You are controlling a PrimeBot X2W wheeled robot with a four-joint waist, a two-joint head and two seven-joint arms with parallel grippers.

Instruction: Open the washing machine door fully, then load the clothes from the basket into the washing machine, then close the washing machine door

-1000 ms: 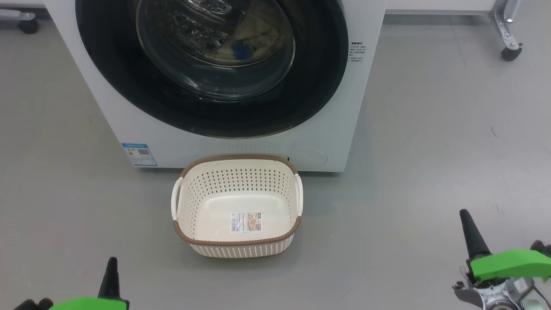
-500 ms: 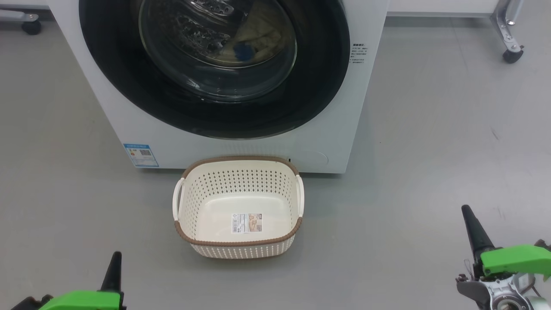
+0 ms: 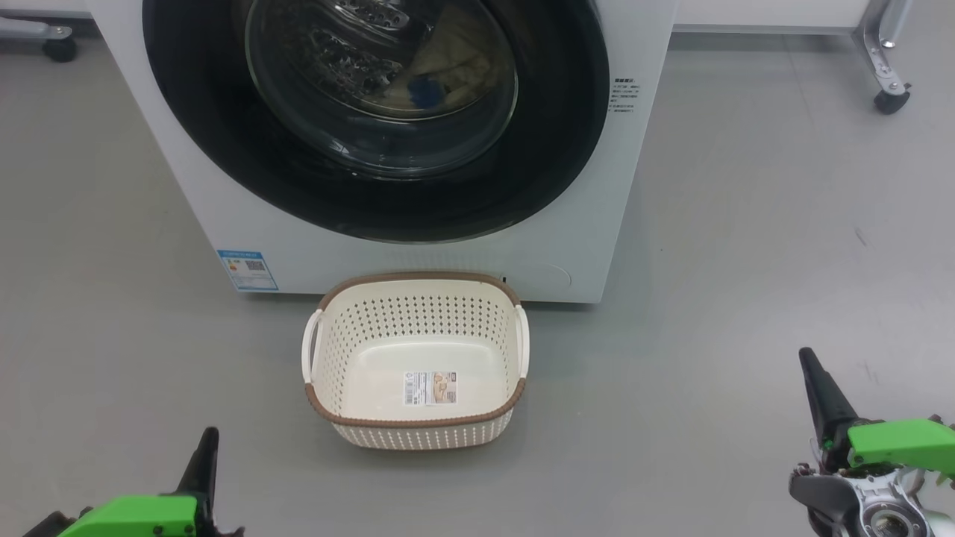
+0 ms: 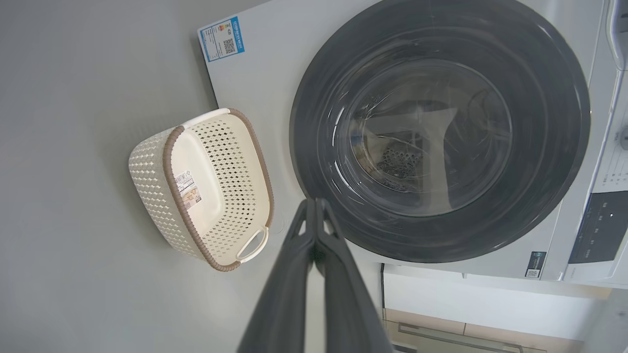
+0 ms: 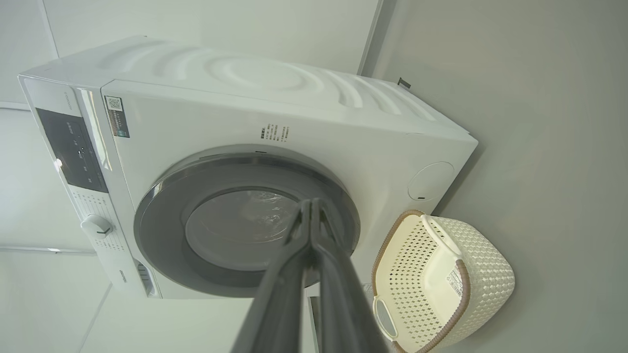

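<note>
The washing machine door [image 3: 224, 149] sits flat against the front of the washing machine [image 3: 582, 246], its glass bowl facing the robot. Being round, it has no long axis. I judge it stiff and rather heavy, with a glossy, slippery rim, so the hold belongs at the rim's edge; which side carries the catch I cannot tell. Behind the glass lie, it seems, the clothes [image 3: 455, 60], soft and light. The basket [image 3: 414, 432] stands on the floor just before the machine, mouth up, its long side across the head view, its bottom bare. The left pincer [image 4: 314, 203] and the right pincer [image 5: 311, 203] are clenched on nothing.
</note>
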